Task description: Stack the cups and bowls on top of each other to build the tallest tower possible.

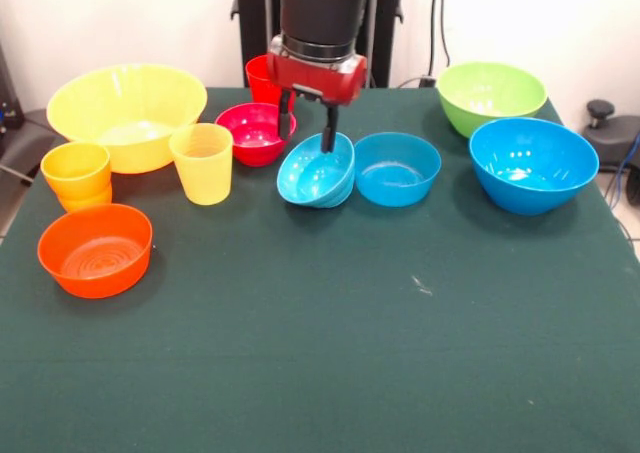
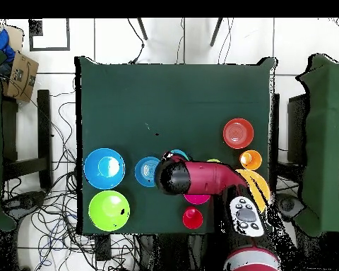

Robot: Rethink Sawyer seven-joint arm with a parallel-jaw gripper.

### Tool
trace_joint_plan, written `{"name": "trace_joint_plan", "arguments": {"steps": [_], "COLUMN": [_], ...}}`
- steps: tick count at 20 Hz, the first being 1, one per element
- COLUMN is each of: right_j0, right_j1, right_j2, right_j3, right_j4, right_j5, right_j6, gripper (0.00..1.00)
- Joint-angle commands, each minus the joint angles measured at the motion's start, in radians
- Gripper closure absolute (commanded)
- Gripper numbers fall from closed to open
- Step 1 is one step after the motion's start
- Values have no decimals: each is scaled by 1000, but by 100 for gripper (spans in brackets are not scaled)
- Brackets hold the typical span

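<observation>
My gripper (image 1: 306, 141) hangs open over the small light-blue bowl (image 1: 316, 172), which is tilted toward the camera. Both fingers are above the bowl, neither inside it. A second small blue bowl (image 1: 397, 168) sits upright just right of it. Behind the gripper are the magenta bowl (image 1: 252, 131) and the red cup (image 1: 260, 78). Left of it stand the yellow cup (image 1: 203, 162), the orange-yellow cup (image 1: 77, 173), the shallow orange bowl (image 1: 95, 249) and the large yellow-orange bowl (image 1: 127, 115). No tower is in view. From overhead the arm (image 2: 200, 176) hides the gripper.
The large blue bowl (image 1: 532, 163) and the lime green bowl (image 1: 490, 95) stand at the right of the green table (image 1: 330, 343). In the overhead view they are the large blue bowl (image 2: 104, 168) and the lime green bowl (image 2: 109, 209), near the table's left edge. Cables lie on the floor around the table.
</observation>
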Motion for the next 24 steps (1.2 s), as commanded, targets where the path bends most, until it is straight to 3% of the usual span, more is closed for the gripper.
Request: {"name": "trace_joint_plan", "arguments": {"steps": [1,12,24], "right_j0": [54,42,40], "right_j1": [-8,-43,92], "right_j2": [105,129,120], "right_j3": [32,17,-9], "right_j4": [46,94,45], "right_j5": [18,76,-94], "right_j6": [91,53,72], "gripper": [0,0,0]}}
